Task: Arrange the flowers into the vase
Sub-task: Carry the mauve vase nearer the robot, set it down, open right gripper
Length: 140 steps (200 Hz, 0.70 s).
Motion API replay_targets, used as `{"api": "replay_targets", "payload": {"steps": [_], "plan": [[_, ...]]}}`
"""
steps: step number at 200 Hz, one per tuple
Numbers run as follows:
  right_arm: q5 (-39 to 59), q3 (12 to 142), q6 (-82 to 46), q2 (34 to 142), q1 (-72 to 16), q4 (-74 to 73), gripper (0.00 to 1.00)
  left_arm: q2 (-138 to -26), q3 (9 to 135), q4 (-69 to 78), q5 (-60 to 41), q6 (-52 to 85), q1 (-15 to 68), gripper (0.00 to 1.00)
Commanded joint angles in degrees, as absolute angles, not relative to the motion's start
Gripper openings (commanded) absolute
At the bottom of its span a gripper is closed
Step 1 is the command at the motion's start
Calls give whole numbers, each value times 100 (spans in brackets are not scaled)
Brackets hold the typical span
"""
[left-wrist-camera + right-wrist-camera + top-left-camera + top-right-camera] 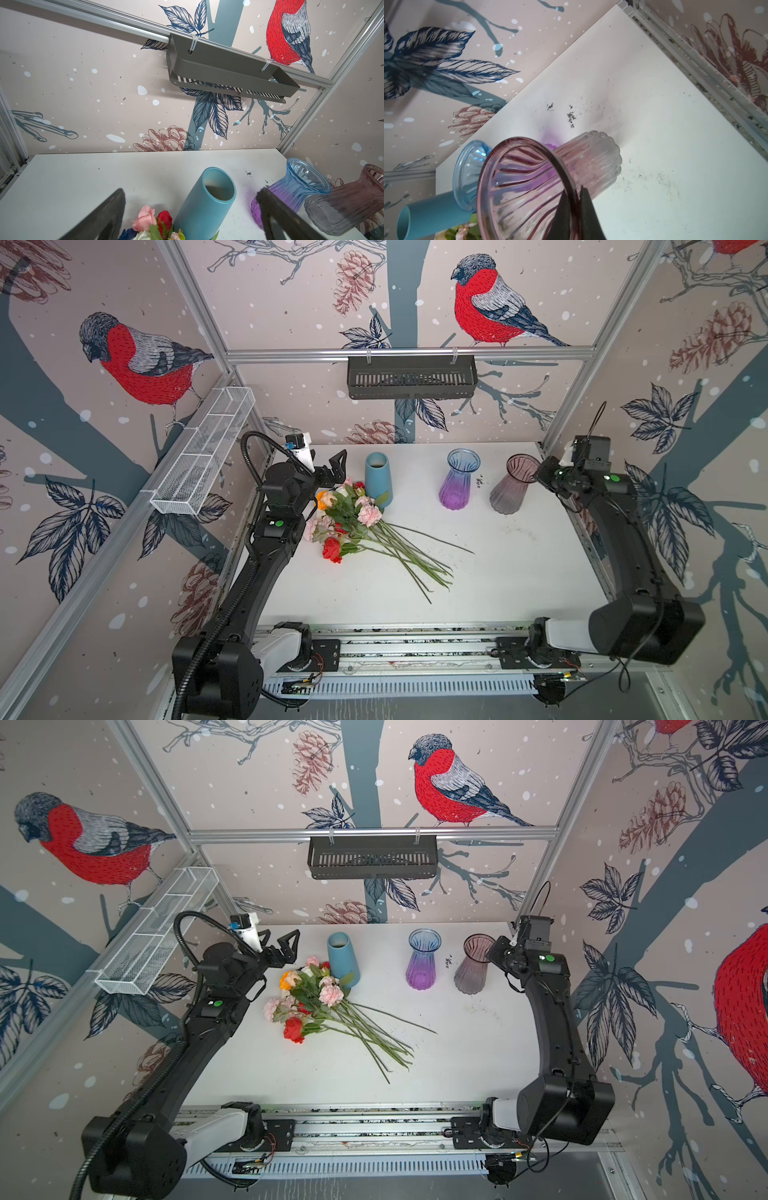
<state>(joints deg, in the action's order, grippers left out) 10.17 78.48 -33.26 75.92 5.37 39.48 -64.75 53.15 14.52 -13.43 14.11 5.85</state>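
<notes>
The flowers (353, 522) (316, 998) lie in a bunch on the white table (498, 572), heads to the left and green stems fanning right. Two vases stand behind them: an opaque blue vase (378, 479) (207, 203) and a blue-to-purple glass vase (457, 481) (467, 172); a ribbed pink glass vase (513, 485) (529, 182) is held off the table. My right gripper (536, 475) (576, 191) is shut on the pink vase's rim, one finger inside and one outside. My left gripper (328, 468) (191, 191) hangs open and empty above the flower heads, just left of the blue vase.
A black slotted basket (411, 377) hangs on the back rail. A white wire basket (203, 452) is fixed to the left rail, close to the left arm. Dark specks (571, 118) mark the table between the glass vases.
</notes>
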Motion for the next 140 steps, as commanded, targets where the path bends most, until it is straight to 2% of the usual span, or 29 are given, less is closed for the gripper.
{"api": "replay_targets", "payload": {"steps": [1, 41, 102, 140], "plan": [[767, 7628, -3406, 7233, 236, 3703, 1, -6513, 5333, 1668, -1406, 1352, 580, 98], [992, 6892, -3437, 6757, -48, 3617, 1, -6553, 5316, 1695, -1441, 1377, 580, 98], [1216, 6399, -3341, 6854, -13, 3423, 3, -6616, 5305, 1705, -1459, 1384, 580, 98], [1216, 6398, -3333, 6867, 141, 3411, 15, -6731, 5378, 1587, -1388, 1389, 581, 98]]}}
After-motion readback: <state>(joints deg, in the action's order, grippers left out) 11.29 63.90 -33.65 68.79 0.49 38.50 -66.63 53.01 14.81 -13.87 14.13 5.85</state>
